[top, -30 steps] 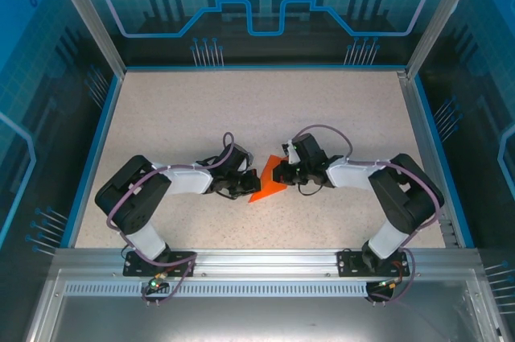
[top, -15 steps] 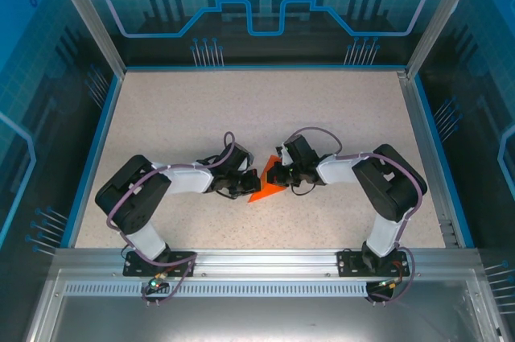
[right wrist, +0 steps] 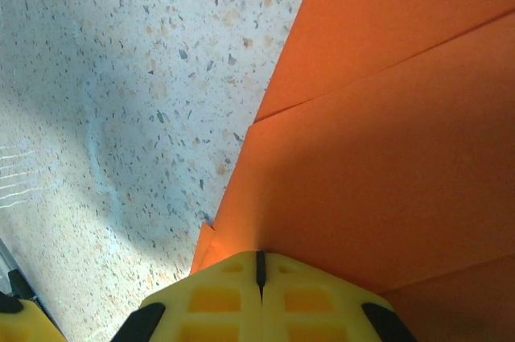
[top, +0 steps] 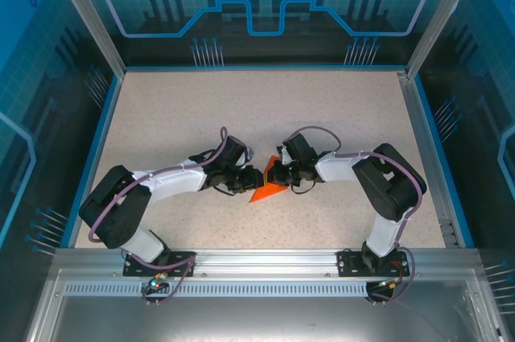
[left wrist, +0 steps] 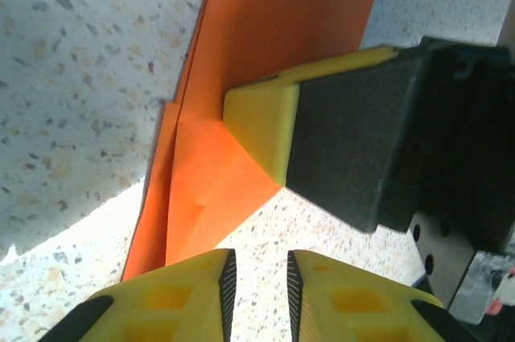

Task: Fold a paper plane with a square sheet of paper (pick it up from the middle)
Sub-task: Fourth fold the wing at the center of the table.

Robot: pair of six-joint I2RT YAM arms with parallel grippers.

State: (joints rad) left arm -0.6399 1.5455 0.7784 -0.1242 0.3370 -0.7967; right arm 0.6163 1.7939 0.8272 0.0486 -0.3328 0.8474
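Closed yellow fingers of the right gripper (right wrist: 259, 265) press flat on the creased bright orange sheet of paper (right wrist: 402, 157) beneath its tip, seemingly pinning the fold to the speckled table (top: 185, 117), while the left gripper (left wrist: 257, 265) hovers at the sheet's near point, narrowly parted and empty.

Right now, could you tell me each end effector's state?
Left end effector: slightly open, holding nothing.
Right end effector: closed, tip resting on the orange paper.

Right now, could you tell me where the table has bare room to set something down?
The far half of the table, up to the back wall, is bare, as is the near strip between the arm bases. The middle is crowded: left gripper and right gripper meet at the paper.
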